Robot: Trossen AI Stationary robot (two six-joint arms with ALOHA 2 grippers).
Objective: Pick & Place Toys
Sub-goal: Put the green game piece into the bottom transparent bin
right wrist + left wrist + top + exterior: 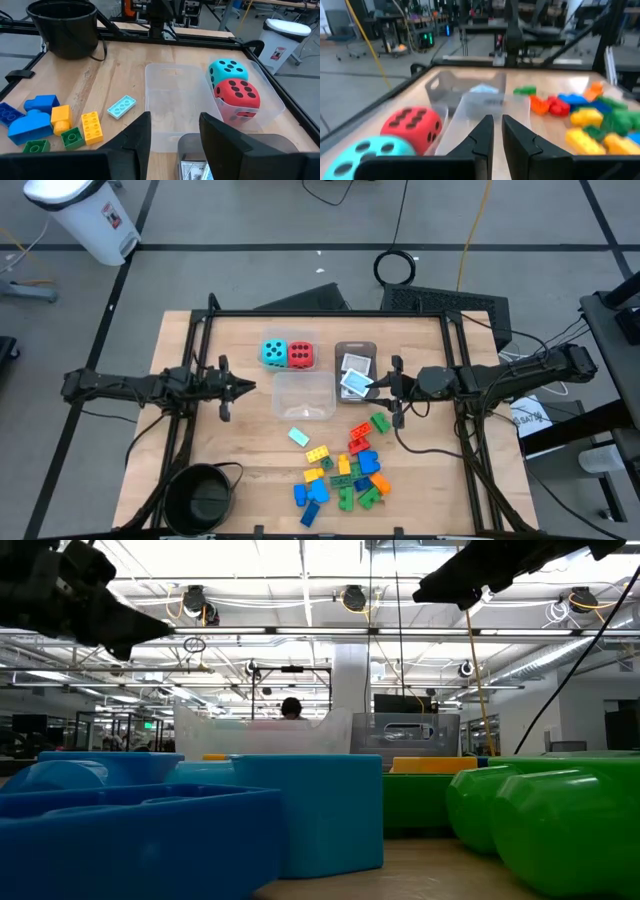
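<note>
A teal die [273, 353] and a red die [299, 356] sit side by side in a clear tub [272, 102] at the far middle of the table. Small white cards [355, 375] lie in a grey tray [355, 348] beside it. Several coloured bricks [345, 465] are heaped near the front edge, with a pale teal brick [299, 437] lying apart. My left gripper [250, 387] [498, 131] hovers shut and level, left of an empty clear tub [303, 395]. My right gripper [380, 386] [172, 122] hovers open, just right of the grey tray, with nothing between its fingers.
A round black bowl [200, 495] stands at the near left corner. A dark frame [330, 313] runs along the table's far edge and sides. Bare wood shows between the left arm and the bowl. In the low view, blue and green bricks [300, 810] fill the foreground.
</note>
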